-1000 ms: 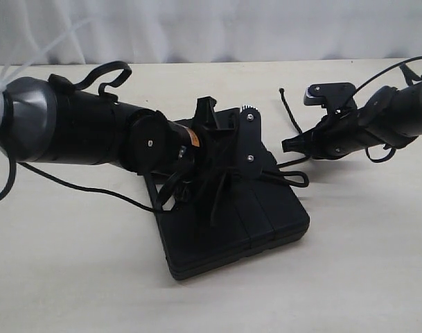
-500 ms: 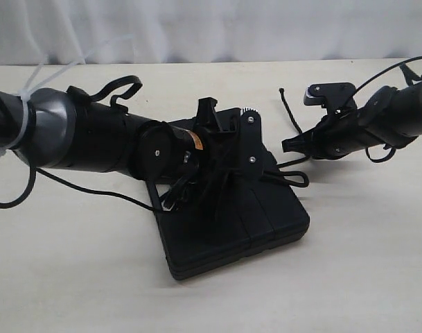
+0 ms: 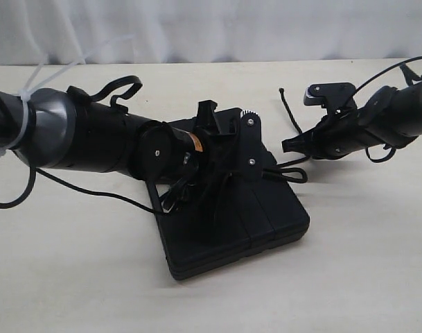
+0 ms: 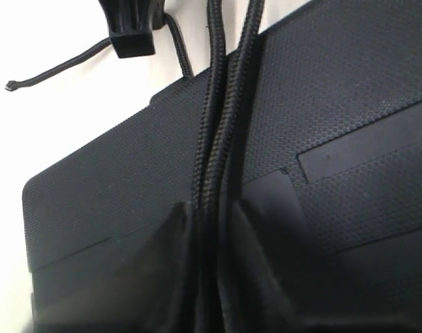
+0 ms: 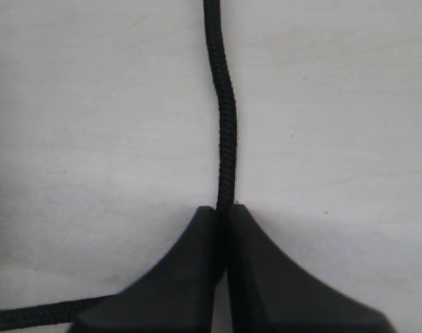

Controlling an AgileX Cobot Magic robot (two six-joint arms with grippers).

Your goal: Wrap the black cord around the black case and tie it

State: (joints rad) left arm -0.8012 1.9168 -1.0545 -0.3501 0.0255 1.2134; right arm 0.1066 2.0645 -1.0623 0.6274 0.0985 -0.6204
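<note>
The black case [image 3: 266, 225] lies flat on the pale table, mid-view. My left gripper [image 3: 228, 166] hovers low over its far half, closing on two strands of the black cord [image 4: 228, 104] that run side by side across the textured lid [image 4: 349, 90]; its jaws [image 4: 214, 208] don't yet pinch both strands. To the right of the case, just above the table, my right gripper [image 3: 290, 146] is shut on a single cord strand [image 5: 226, 125], its tips [image 5: 223, 209] closed tight. A free cord end [image 3: 281, 91] sticks up beyond it, and a cord loop [image 3: 294, 177] lies at the case's right edge.
A white curtain [image 3: 211, 28] closes off the back of the table. White zip ties [image 3: 30, 83] and looped cables [image 3: 120, 83] hang off the left arm. The right arm's cable [image 3: 394, 69] arcs above it. Bare tabletop [image 3: 72, 277] lies in front.
The left arm shifted slightly forward over the case, and its jaws are closing on the two cord strands. The cord loop by the case's right edge tightened a little. The right gripper stayed still.
</note>
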